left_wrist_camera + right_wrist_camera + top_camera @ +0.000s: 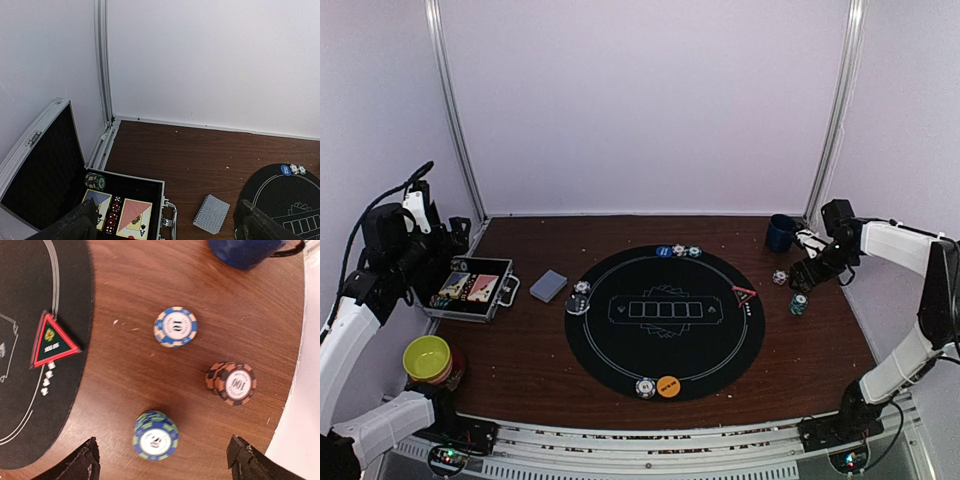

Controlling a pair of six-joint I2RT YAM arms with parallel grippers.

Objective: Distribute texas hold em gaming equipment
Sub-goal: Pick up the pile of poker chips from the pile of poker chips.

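Observation:
My right gripper [812, 272] [163, 452] is open above the wood at the mat's right. A green-and-blue chip stack [155, 435] [799, 303] stands between its fingers, untouched. Beyond it are an orange-and-black chip stack [231, 383] and a blue-and-cream chip [175, 327]. The red triangle marker [51, 341] [744, 294] lies on the black mat's [665, 322] right rim. My left gripper [448, 245] [166, 215] hangs open and empty over the open metal case [472, 288] [165, 200]. The card deck [548, 286] [211, 214] lies beside the case. A blue button [663, 252] and an orange button [668, 386] sit on the mat.
The dark blue cup [781, 232] [245, 251] stands at the back right, the yellow-green bowl [427, 357] at the near left. The case holds cards, red dice and a chip stack [95, 180]. More chips sit at the mat's left rim [580, 292] and near rim [645, 387].

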